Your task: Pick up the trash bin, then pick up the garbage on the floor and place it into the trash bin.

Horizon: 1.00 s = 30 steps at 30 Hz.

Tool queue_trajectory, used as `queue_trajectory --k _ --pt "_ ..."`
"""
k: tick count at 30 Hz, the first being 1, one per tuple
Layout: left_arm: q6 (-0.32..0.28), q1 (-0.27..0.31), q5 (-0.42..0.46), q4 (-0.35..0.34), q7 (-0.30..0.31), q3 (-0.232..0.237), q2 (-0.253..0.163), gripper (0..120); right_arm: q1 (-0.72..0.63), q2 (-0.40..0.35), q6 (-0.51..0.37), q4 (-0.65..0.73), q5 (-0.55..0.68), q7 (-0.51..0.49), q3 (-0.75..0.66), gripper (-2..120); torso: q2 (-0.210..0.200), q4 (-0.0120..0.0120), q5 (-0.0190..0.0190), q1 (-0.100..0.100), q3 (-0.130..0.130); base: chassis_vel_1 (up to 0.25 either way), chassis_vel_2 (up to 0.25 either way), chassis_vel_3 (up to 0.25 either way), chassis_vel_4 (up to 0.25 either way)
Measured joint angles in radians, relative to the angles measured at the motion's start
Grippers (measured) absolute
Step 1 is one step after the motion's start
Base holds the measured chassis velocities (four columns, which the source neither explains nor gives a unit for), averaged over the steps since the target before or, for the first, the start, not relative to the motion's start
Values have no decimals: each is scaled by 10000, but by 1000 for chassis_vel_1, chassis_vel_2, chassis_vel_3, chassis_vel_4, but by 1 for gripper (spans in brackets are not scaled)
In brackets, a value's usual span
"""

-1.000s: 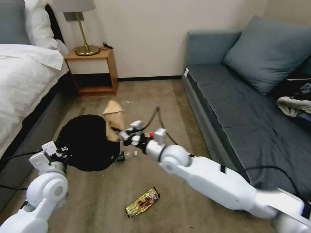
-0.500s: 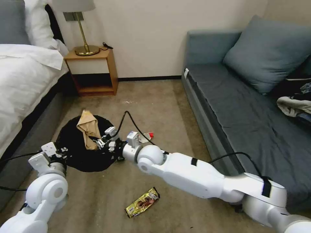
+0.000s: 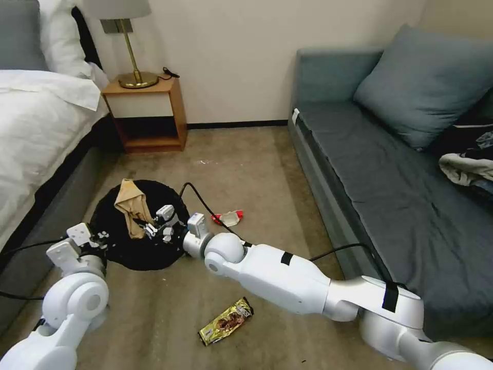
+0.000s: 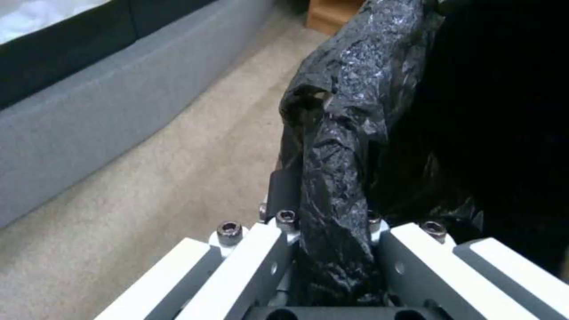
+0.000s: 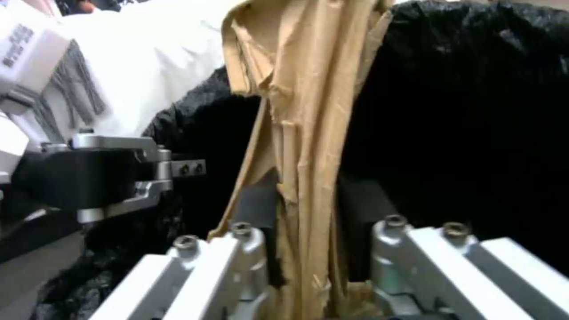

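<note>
Carpet runs between a bed and a grey sofa, with a nightstand against the far wall. On that carpet, beside the bed, the bin (image 3: 141,231) is seen as a round black-lined opening, and every other place is best given from it. Its bag rim is pinched at the near-left edge by the left gripper (image 3: 95,240), whose fingers are closed onto a fold of the black plastic (image 4: 332,186). Over the bin's mouth the tan paper scrap (image 3: 132,205) is upright in the right gripper (image 3: 149,228); in the right wrist view the fingers are seen opening around the lower part of the paper (image 5: 302,146), with black liner behind it. Just right of the bin the red-and-white packet (image 3: 228,218) lies on the floor, and well nearer the robot than the bin the gold wrapper (image 3: 226,321) is seen.

A risk is judged here: the scrap stands tall, so if it is let go while tilted it could catch on the rim or tip over the edge onto the carpet. Because the bin is held only by thin plastic, the liner could also slip or tear if it is jolted.
</note>
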<state>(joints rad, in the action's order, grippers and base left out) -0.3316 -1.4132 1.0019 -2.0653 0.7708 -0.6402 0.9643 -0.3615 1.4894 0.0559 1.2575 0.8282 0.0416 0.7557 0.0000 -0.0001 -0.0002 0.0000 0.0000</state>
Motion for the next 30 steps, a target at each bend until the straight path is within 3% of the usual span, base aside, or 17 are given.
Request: queue_trajectory --k 6,13,20,30 --pt "-3 23 3 87 7 7 -69 3 260 -181 -148 154 -4 -170 176 46 0 1 0 0 0 0 0 0 0" --pt "-15 76 46 83 27 7 -139 3 703 -521 -351 282 44 -158 449 76 0 -1 1 1 0 0 0 0 0" --pt "-27 127 55 89 49 64 -137 3 831 -543 -420 223 -203 34 535 99 0 1 1 0 0 0 0 0 0" --pt "-31 219 72 180 74 170 -169 3 723 -1104 7 749 -266 155 -202 100 0 1 2 1 0 0 0 0 0"
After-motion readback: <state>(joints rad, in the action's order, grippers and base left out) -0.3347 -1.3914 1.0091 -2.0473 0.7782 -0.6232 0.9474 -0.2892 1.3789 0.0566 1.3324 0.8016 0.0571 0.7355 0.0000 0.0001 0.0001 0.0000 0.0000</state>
